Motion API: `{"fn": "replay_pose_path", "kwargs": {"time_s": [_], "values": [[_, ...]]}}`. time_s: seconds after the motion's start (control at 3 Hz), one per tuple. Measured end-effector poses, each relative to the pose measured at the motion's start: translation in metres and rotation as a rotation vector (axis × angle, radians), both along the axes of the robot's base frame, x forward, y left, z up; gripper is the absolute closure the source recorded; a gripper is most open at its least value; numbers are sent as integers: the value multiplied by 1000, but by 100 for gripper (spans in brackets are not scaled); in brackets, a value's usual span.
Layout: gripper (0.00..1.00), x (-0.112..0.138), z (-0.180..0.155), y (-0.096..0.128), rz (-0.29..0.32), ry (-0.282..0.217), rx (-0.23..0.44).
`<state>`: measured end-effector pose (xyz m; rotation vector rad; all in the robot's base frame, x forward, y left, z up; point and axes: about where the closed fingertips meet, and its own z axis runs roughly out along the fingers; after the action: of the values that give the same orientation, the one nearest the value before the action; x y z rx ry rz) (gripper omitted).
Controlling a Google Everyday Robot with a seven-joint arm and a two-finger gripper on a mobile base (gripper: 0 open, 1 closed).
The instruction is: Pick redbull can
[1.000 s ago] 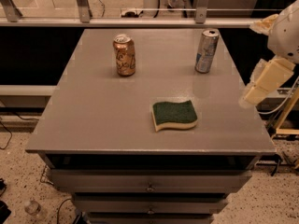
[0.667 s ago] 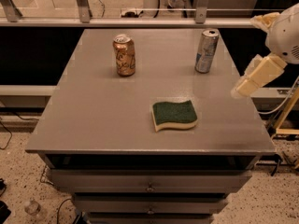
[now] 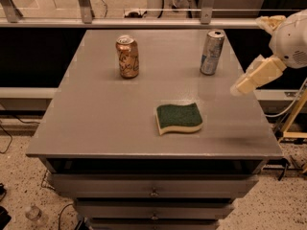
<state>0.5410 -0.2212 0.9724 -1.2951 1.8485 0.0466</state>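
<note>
The redbull can [image 3: 212, 52] stands upright at the far right of the grey table [image 3: 96, 123]. The gripper [image 3: 241, 86] hangs over the table's right edge, nearer than the can and apart from it; it is spread wide open. A copper-orange can [image 3: 127, 56] stands upright far left, and a green-topped sponge [image 3: 179, 118] lies near centre; neither can's contents show.

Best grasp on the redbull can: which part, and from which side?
Probably the mid-body of the redbull can, coming in level from its right front: it stands upright and slim, and the gripper hovers on that side, over the right edge of the table.
</note>
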Motion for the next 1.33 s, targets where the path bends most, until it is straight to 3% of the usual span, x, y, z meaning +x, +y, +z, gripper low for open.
{"fn": "replay_pose_path", "kwargs": {"time_s": [0.33, 0.67, 1.0, 1.33], "values": [[0, 2, -1, 3, 4, -2, 26], [0, 19, -9, 3, 3, -18, 150], [0, 55, -24, -4, -11, -62, 391], [0, 85, -35, -11, -31, -94, 539]]}}
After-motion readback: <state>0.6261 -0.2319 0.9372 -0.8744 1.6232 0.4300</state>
